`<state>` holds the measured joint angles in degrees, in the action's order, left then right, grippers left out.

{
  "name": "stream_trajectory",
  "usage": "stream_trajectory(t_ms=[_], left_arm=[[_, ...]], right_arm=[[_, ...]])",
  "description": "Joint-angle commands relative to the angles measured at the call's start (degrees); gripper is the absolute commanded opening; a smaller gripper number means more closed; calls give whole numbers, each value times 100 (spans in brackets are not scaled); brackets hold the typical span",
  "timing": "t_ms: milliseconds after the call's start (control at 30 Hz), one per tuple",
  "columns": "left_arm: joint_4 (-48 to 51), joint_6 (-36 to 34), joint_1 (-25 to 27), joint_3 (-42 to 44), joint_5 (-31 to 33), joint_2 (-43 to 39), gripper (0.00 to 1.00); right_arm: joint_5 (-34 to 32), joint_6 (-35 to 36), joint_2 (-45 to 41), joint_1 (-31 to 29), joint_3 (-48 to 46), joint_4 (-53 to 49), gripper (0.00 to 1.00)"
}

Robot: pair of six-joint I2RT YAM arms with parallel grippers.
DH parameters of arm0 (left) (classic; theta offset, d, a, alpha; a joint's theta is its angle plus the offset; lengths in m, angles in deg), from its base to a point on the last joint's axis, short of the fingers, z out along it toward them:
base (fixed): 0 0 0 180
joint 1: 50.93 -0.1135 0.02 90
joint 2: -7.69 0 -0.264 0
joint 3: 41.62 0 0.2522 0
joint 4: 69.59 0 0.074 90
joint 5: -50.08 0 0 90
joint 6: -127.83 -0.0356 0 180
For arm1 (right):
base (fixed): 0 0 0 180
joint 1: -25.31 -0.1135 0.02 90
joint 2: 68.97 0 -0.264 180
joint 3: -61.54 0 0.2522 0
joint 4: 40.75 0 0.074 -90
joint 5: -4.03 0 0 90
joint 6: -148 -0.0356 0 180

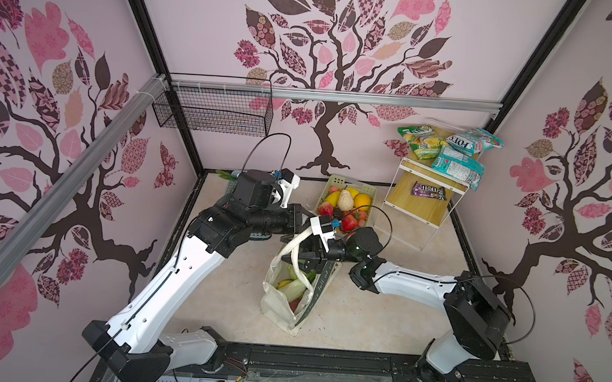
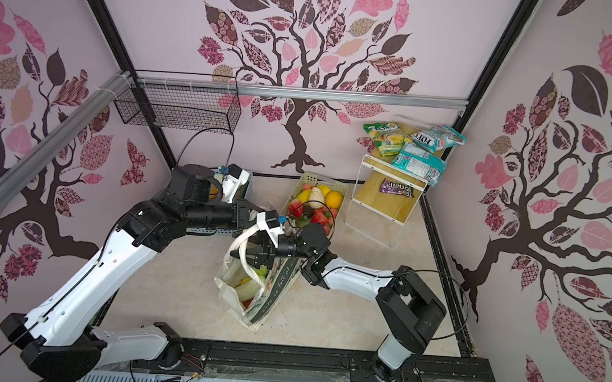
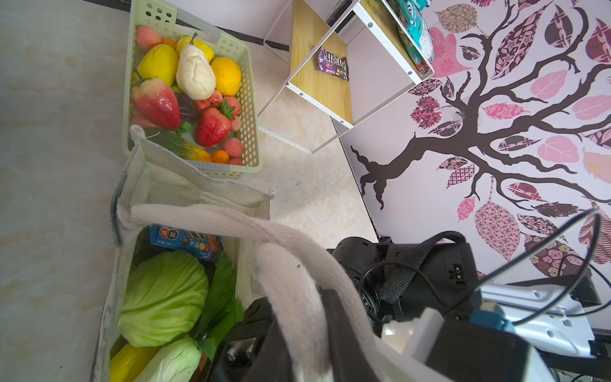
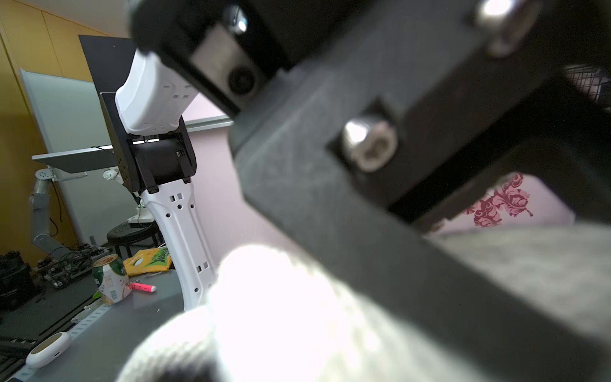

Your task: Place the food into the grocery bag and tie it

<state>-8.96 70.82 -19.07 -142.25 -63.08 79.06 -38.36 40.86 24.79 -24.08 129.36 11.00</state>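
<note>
The worktop (image 1: 362, 310) is a cream, marbled slab with dark rails along its edges. Near its middle stands the grocery bag (image 1: 272, 304), base on the slab and mouth open upward. Just behind the bag sits a pale-green basket (image 1: 350, 183) heaped with fruit. Behind and to the right of the bag, beside that basket, a white-framed shelf (image 1: 405, 204) stands against the back wall. Its lower board carries a brown M&M's packet (image 1: 431, 191), and its top board carries Fox's candy bags (image 1: 452, 148). Behind and left of the bag, a blue basket (image 1: 259, 236) is mostly hidden.
</note>
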Motion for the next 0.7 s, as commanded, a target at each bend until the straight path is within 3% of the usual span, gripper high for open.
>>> stream_trajectory(t_ms=[0, 200, 433, 667], left_arm=[[-113, -76, -39, 34, -25, -8, 17], [-127, -56, -44, 132, -97, -83, 15], [-171, 7, -43, 293, -119, -229, 14], [-192, 68, -49, 423, -50, -306, 13]], right_arm=[[196, -216, 108, -80, 249, 436, 56], [229, -455, 244, -87, 332, 572, 42], [391, -669, 354, -85, 429, 688, 39], [159, -690, 209, -81, 317, 566, 22]])
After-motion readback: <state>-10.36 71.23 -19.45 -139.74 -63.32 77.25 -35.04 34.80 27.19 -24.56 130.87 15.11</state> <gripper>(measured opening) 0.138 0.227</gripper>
